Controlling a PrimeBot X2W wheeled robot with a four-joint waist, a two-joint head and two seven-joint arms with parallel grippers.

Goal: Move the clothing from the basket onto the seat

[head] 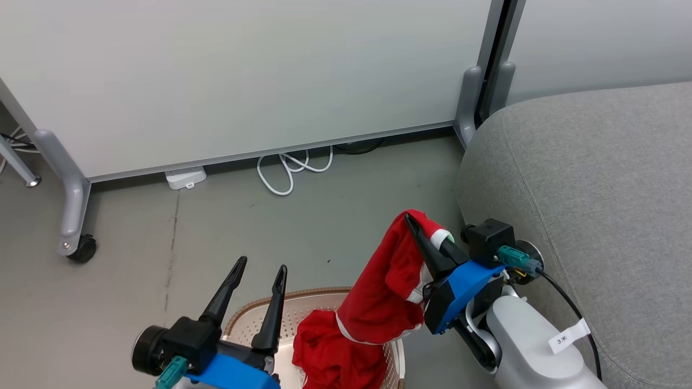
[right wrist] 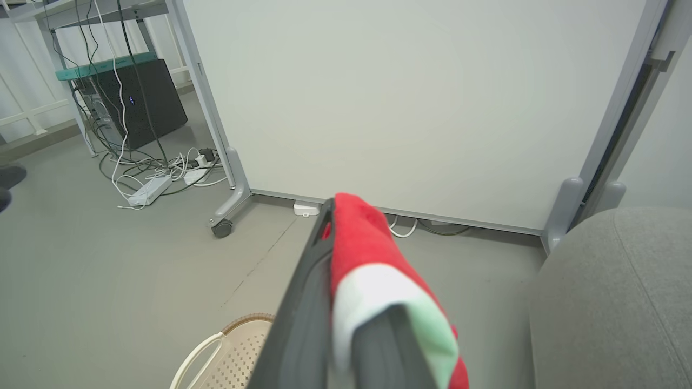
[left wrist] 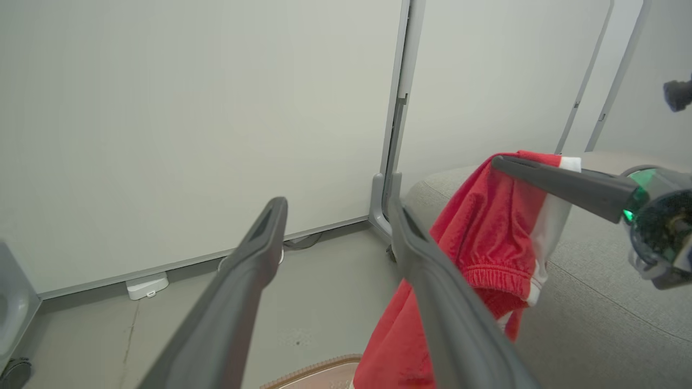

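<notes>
My right gripper (head: 413, 220) is shut on a red garment (head: 384, 292) with white trim. The garment hangs from it above the basket's right side, just left of the grey seat (head: 594, 178). More red clothing (head: 330, 351) lies in the cream basket (head: 303, 296) with the brown rim. My left gripper (head: 262, 266) stands open over the basket's left part and holds nothing. In the left wrist view my open left gripper (left wrist: 335, 208) has the hanging garment (left wrist: 486, 227) to its right. In the right wrist view red and white cloth (right wrist: 362, 237) is draped over my right gripper (right wrist: 330, 208).
White partition panels (head: 243, 81) on grey legs with a caster (head: 82, 248) stand behind. A looped white cable (head: 292, 167) and a white adapter (head: 185, 177) lie on the floor at their foot. A black box (right wrist: 138, 100) with tangled cables sits far left.
</notes>
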